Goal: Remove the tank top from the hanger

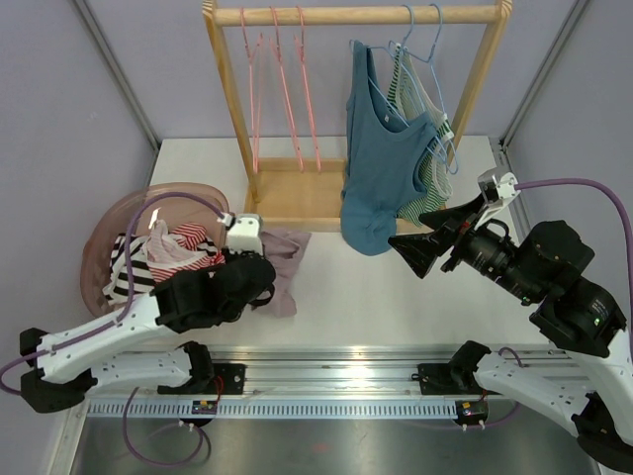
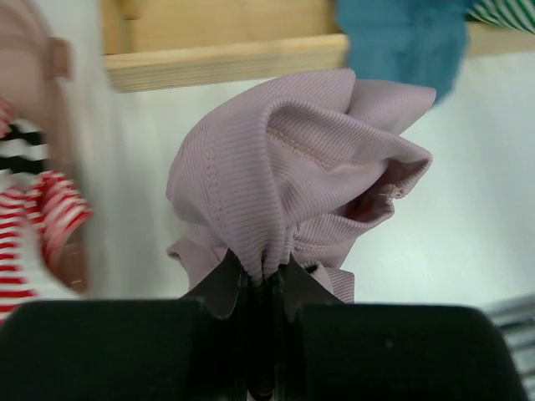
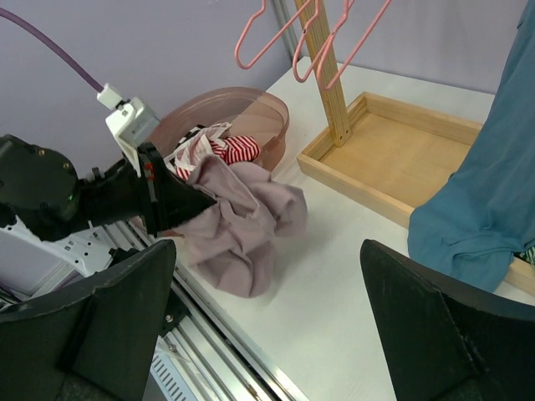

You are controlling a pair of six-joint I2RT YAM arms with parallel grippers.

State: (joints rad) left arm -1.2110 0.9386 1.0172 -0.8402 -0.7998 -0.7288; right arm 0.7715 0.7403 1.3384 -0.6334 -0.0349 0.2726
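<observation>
1. Top view: the teal tank top (image 1: 381, 163) hangs on a blue hanger (image 1: 420, 30) at the right end of the wooden rack (image 1: 229, 89). Bare pink hangers (image 1: 282, 89) hang to its left.
2. The left gripper (image 1: 265, 280) holds a lilac top (image 1: 289, 267) above the table (image 1: 396, 307), beside a basket (image 1: 109, 223) of striped clothes (image 1: 134, 262).
3. The right gripper (image 1: 407, 230) is just beside the teal hem, fingers spread, apparently not touching it.
4. Left wrist view: the left gripper (image 2: 263, 280) has its fingers pressed together, pinching a bunched fold of the lilac top (image 2: 284, 159).
5. Right wrist view: the fingers (image 3: 109, 317) of the right gripper stand wide apart with nothing between them. The teal tank top (image 3: 485, 192) hangs at right.
</observation>
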